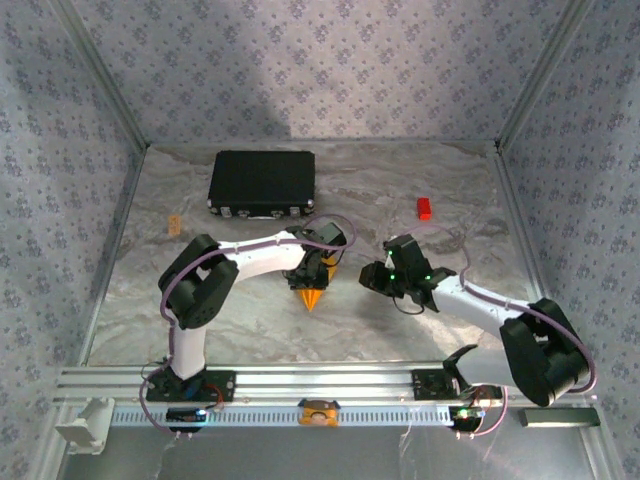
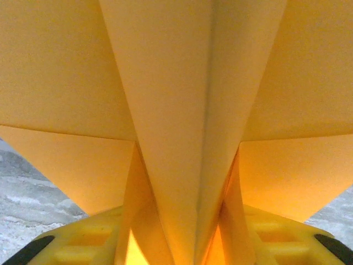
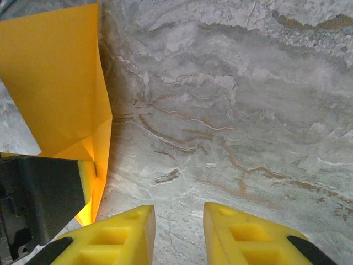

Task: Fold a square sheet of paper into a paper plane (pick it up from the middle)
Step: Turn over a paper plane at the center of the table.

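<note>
Late stage, folding seems nearly done: left claw (image 1: 312, 276) opening around paper plane (image 2: 176, 110) at centre crease, mid-surface (image 3: 248, 110); right claw (image 3: 177, 232) spread, empty, just beside plane. Next likely: sharpen wing creases

Paper plane (image 3: 55, 83) flanks right fingers (image 3: 118, 237); tabletop (image 3: 231, 110) ahead open.

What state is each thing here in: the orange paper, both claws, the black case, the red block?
Orange pointed paper plane: folded, centre crease showing, between left gripper's open fingers.
Left gripper: opening around the paper plane.
Right gripper: open, empty.
Black rectangular case: closed, lying flat.
Small red block: lying loose, untouched.
</note>
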